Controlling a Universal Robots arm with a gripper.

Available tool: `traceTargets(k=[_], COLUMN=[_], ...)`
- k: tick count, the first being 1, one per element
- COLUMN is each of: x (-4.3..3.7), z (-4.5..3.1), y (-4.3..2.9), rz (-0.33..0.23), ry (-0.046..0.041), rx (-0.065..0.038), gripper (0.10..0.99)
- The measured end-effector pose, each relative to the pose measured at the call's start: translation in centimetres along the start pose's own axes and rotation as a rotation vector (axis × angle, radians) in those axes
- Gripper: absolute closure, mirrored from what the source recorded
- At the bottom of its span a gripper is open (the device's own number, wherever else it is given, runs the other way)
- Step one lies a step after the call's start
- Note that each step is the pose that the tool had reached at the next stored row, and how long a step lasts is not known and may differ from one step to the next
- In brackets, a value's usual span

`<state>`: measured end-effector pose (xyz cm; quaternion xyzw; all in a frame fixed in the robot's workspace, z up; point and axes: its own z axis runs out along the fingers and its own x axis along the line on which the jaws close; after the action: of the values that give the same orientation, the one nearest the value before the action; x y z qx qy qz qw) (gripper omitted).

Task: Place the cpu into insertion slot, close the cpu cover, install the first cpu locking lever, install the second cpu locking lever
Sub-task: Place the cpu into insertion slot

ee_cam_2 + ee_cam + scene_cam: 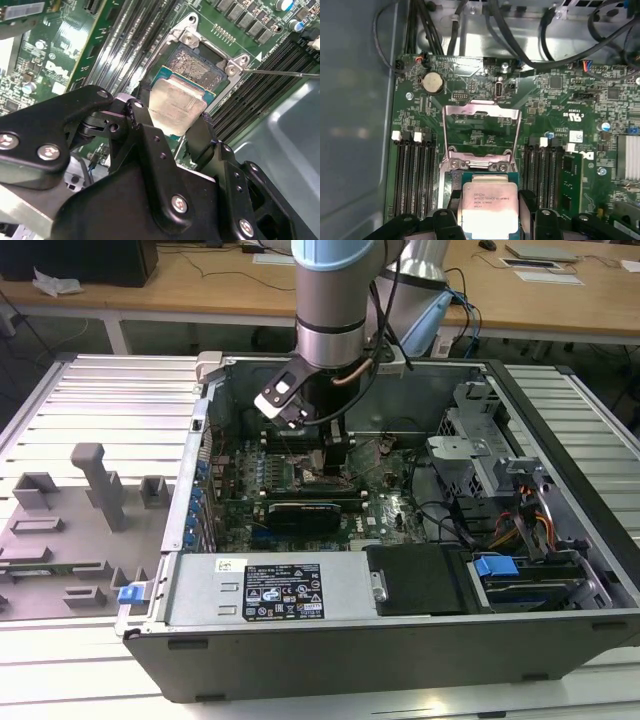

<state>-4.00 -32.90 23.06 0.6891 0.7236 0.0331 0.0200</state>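
My gripper (335,455) reaches down into the open computer case and is shut on the cpu (487,206). Black fingers (527,202) press on two opposite edges of the chip. The cpu (176,104) shows its silver face and hangs tilted just over the insertion slot (196,66), whose glinting pin field is partly bare beyond the chip. The cpu cover (482,131), a silver frame with a square window, stands swung open on its hinge at the slot's far edge. A thin metal lever (280,73) sticks out sideways from one corner of the slot.
Long black memory slots (415,175) flank the slot on both sides. Black cables (520,45) hang along the case wall above the green board. In the exterior view a drive cage (490,470) stands at the right, a power supply (270,590) in front, and a grey fixture tray (70,530) outside at the left.
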Motion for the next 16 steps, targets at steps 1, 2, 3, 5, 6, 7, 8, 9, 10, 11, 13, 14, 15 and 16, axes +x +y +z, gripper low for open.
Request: traceTargets(k=[1,2,3,5,6,7,8,9,10,11,13,14,15,16], x=[0.10,0.17,0.29,0.54,0.58,0.60,0.65,0.66,0.65,0.65,0.66,0.67,0.67,0.68], z=[0.15,0.24,0.38,0.79,0.91,1.02,1.27,1.49,1.77,1.91,2.20,2.28,2.30,2.30], y=[-0.12,-0.20,-0.31,-0.54,-0.60,-0.65,-0.74,-0.79,-0.82,-0.85,-0.90,-0.91,-0.93,-0.93], rz=[0.001,0.001,0.002,0.004,0.005,0.005,0.007,0.010,0.016,0.019,0.026,0.028,0.030,0.030], ry=[0.0000,-0.0001,-0.0002,-0.0003,-0.0003,-0.0004,-0.0005,-0.0007,-0.0012,-0.0015,-0.0020,-0.0021,-0.0024,-0.0025], rx=[0.000,0.000,0.000,0.000,0.000,0.000,0.000,0.000,0.000,0.000,0.000,0.000,0.000,0.000], gripper=[0.549,0.549,0.549,0.549,0.549,0.549,0.549,0.549,0.549,0.549,0.549,0.549,0.549,0.549])
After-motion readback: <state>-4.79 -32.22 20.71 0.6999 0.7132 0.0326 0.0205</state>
